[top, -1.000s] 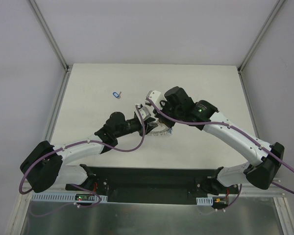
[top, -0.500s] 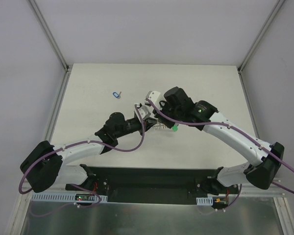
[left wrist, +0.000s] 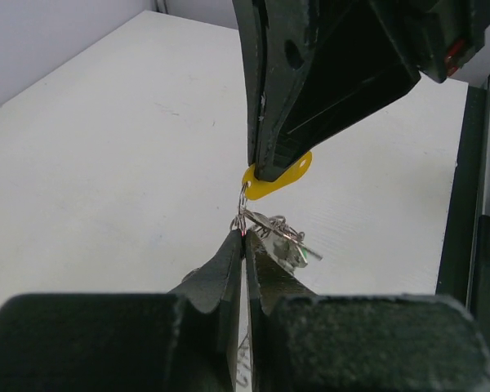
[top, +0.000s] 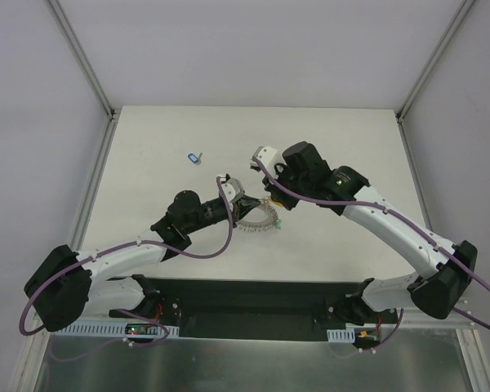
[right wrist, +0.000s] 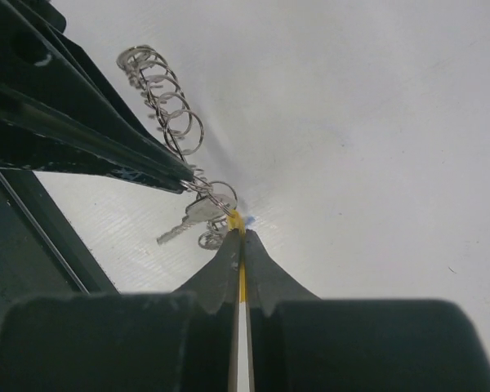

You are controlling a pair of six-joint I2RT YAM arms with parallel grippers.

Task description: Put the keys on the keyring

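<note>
The left gripper (left wrist: pixel 243 238) is pressed fully together, with its tips clamped on a thin wire loop at the edge of the keyring (right wrist: pixel 170 104). The ring's coiled rim is seen running away from that pinch point, just in front of the arms' wrists and near the middle of the table (top: pixel 351 147). The rest of the ring is being held clear of the table. Just beyond the left tips, the right gripper (right wrist: pixel 238 233) is likewise closed, clamped on the plastic head of the yellow key (left wrist: pixel 279 175). That key is held directly above the pinched loop, touching it or nearly so. A silver key (right wrist: pixel 194 217) is seen hanging from the wire beside the two sets of tips, so at least one key is judged to be on the ring already. The step in hand is judged to be the threading of the yellow key, and whether its eye has yet been caught by the wire cannot be made out. For the next move, the ring must be kept steady while the yellow key is worked round along the coil, and it should be released only once it is seated. Farther off, well apart towards the back left of the table, the blue key (top: pixel 195 157) is lying alone and is not yet threaded.
</note>
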